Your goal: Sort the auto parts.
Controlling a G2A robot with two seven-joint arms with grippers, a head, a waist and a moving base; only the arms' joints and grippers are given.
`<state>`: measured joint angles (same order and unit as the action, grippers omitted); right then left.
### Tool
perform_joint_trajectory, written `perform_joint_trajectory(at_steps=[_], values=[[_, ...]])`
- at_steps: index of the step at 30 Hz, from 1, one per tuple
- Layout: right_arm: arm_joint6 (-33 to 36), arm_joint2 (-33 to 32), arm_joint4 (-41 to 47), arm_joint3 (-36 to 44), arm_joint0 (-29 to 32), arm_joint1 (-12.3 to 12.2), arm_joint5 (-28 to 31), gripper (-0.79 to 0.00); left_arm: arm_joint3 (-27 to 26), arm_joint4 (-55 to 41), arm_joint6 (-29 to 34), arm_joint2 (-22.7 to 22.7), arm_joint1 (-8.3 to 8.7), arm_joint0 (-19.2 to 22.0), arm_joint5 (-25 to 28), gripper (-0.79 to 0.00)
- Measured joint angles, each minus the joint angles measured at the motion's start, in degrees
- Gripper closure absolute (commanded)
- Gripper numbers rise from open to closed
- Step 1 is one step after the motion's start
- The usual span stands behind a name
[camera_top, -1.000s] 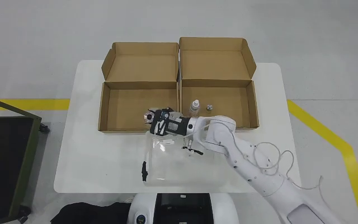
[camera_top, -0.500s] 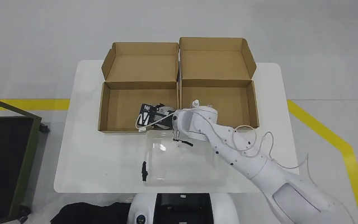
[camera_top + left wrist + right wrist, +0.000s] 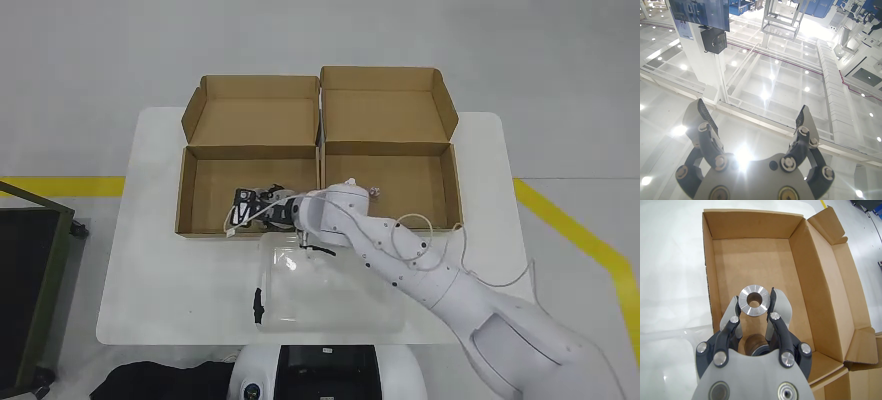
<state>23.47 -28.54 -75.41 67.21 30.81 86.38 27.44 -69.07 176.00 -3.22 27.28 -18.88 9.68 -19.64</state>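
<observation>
The right pincer [image 3: 754,303] has come down and now hangs above the left brown box [image 3: 757,262]. It is squeezed shut on a shiny metal ring [image 3: 745,308]. It likely drops the ring in next. The left pincer [image 3: 751,121] is wide open, holding nothing.

Two boxes stand side by side, touching, on the back half of the table [image 3: 150,280]: the left box [image 3: 205,195] and the right box [image 3: 440,190]. A tub [image 3: 330,300] lies in front of them. The right claw [image 3: 240,210] hangs over the left box's floor near its front wall, a ring [image 3: 754,302] between its fingers. A small part [image 3: 376,188] lies in the right box near its left wall.
</observation>
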Motion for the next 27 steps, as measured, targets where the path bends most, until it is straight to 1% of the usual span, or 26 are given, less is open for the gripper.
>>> perform_joint_trajectory(at_steps=[2, 4, 6, 8, 11, 17, 23, 27], values=[[0.3, 0.1, -0.3, -0.4, -0.3, 0.3, 0.1, -0.052, 0.0, 0.0, 0.0, 0.0, 0.00, 0.0, 0.0, -0.785], [0.6, 0.2, -0.9, -0.9, -0.5, 0.7, 0.4, -0.099, 0.0, 0.0, 0.0, 0.0, 0.00, 0.0, 0.0, -0.785], [0.9, 0.2, -1.3, -1.4, -0.7, 1.0, 0.5, -0.095, 0.0, 0.0, 0.0, 0.0, 0.00, 0.0, 0.0, -0.785], [1.0, 0.3, -1.5, -2.0, -0.7, 1.3, 0.8, -0.111, 0.0, 0.0, 0.0, 0.0, 0.00, 0.0, 0.0, -0.785], [1.8, 0.5, -2.1, -2.6, -0.8, 1.7, 1.7, -0.185, 0.0, 0.0, 0.0, 0.0, 0.00, 0.0, 0.0, -0.785], [2.2, 0.5, -2.9, -3.6, -0.8, 2.4, 2.5, -0.292, 0.0, 0.0, 0.0, 0.0, 0.00, 0.0, 0.0, -0.785], [2.2, 0.2, -3.4, -4.6, -0.6, 3.0, 3.0, -0.342, 0.0, 0.0, 0.0, 0.0, 0.00, 0.0, 0.0, -0.785], [1.4, -1.0, -3.5, -3.8, -0.5, 3.1, 3.0, -0.360, 0.0, 0.0, 0.0, 0.0, 0.00, 0.0, 0.0, -0.785]])
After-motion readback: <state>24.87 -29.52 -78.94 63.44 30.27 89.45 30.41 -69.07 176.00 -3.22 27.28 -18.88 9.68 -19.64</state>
